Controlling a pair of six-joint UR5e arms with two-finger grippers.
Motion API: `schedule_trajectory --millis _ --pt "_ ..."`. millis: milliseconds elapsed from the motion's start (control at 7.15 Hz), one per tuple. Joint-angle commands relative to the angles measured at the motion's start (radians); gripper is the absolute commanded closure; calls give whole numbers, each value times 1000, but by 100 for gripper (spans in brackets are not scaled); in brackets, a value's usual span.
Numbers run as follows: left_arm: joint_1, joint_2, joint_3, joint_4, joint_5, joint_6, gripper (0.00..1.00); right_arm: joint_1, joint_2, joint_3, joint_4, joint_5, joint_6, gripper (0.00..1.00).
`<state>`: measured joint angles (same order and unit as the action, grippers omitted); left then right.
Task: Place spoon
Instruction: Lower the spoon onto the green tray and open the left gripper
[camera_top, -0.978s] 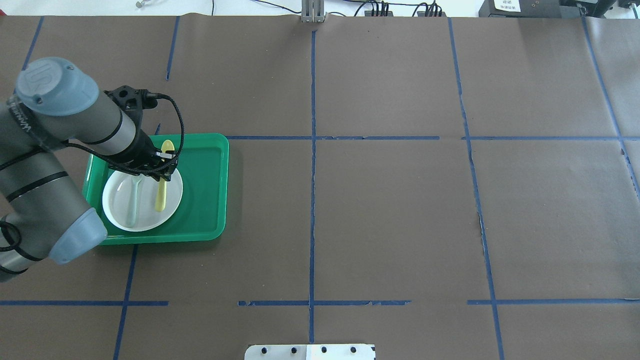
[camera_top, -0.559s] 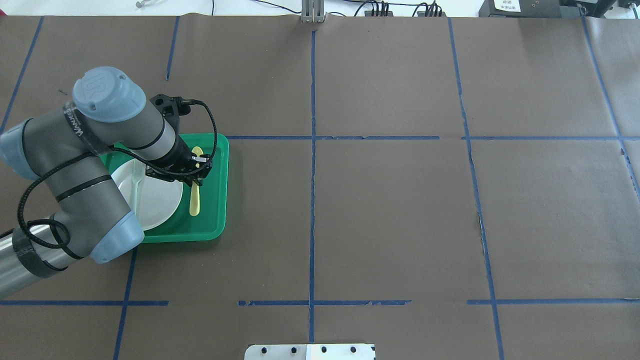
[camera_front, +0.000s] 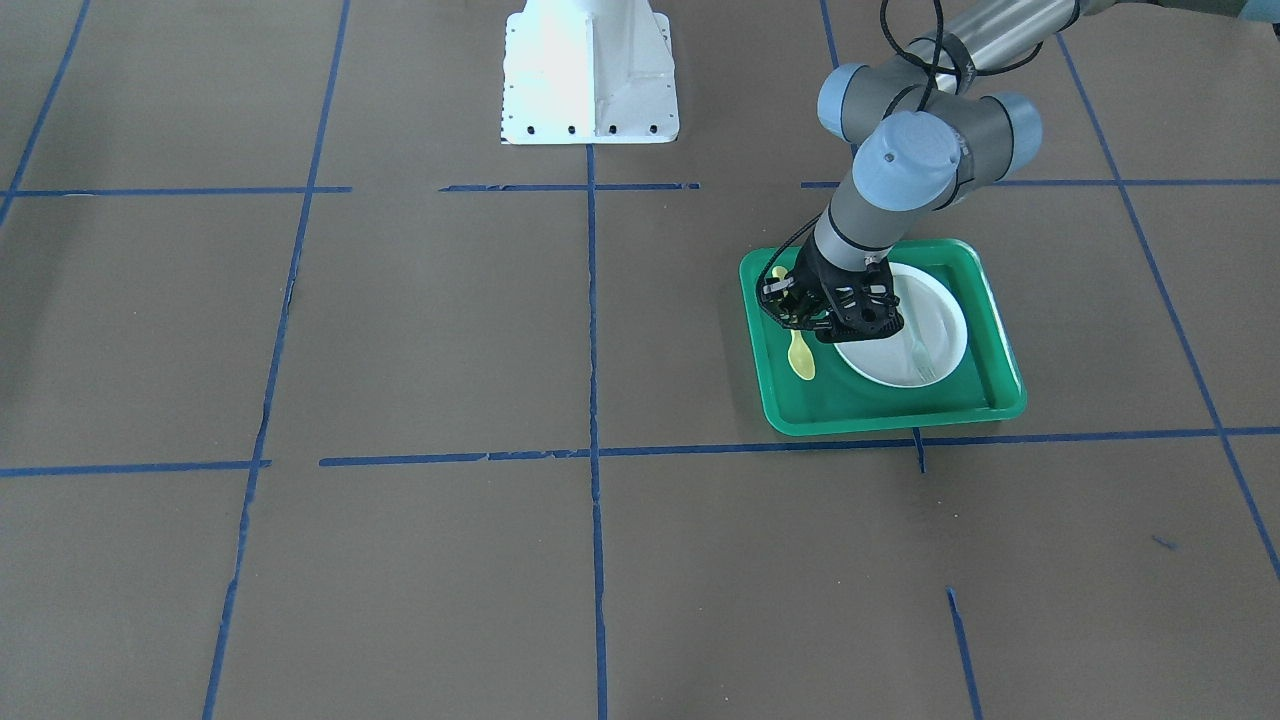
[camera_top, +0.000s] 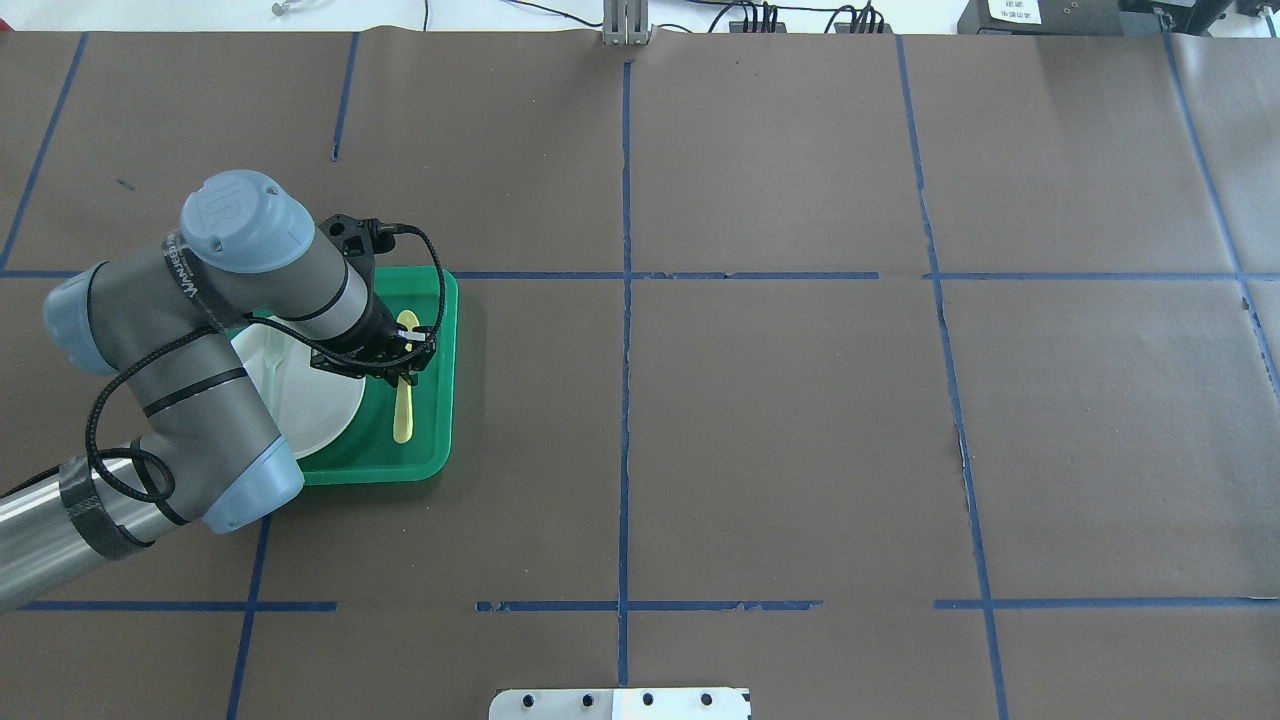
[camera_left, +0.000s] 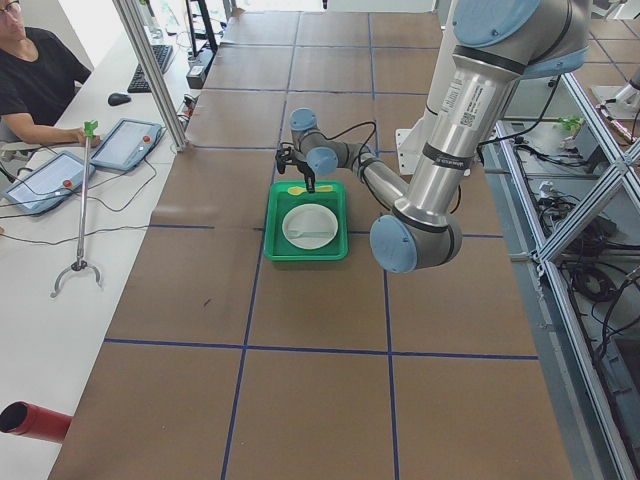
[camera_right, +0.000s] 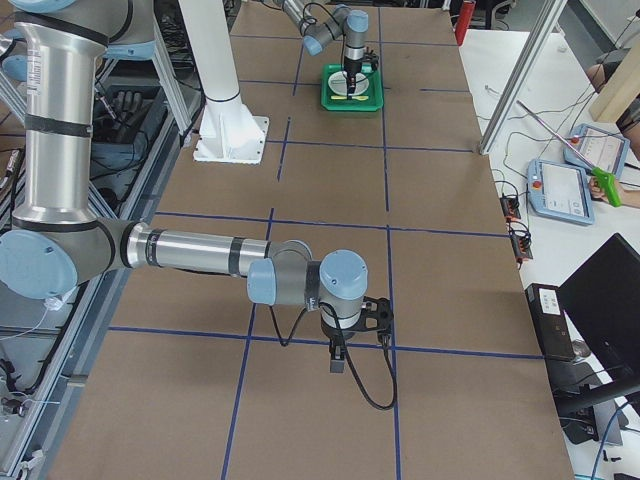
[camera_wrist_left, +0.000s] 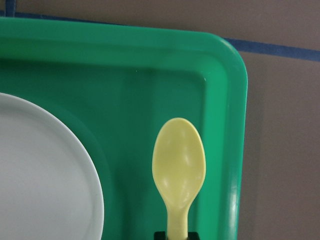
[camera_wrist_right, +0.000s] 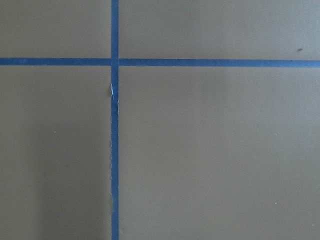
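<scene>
The left tool (camera_front: 796, 324) is closed on the handle of the yellow spoon (camera_front: 801, 360), over the green tray (camera_front: 880, 415) and just beside the white plate (camera_front: 940, 335). From overhead, the spoon lies along the strip between the plate and the tray's right rim. In the right side view, the right tool (camera_right: 340, 352) hangs over the tabletop (camera_right: 450, 250), well apart from the tray; I cannot tell if it is open or closed. The left wrist camera shows the spoon's bowl near the tray's corner.
</scene>
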<state>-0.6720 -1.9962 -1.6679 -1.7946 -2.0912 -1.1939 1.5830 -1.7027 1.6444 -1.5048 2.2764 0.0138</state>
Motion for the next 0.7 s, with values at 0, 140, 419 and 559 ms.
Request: schedule_trajectory --millis 0,140,419,559 --pt "2 8 4 -3 3 5 100 0 0 0 0 0 0 0" --pt "2 10 8 -5 3 5 100 0 0 0 0 0 0 0" --pt "11 10 16 -3 3 5 100 0 0 0 0 0 -2 0" --pt "11 10 17 -5 3 5 100 0 0 0 0 0 0 0"
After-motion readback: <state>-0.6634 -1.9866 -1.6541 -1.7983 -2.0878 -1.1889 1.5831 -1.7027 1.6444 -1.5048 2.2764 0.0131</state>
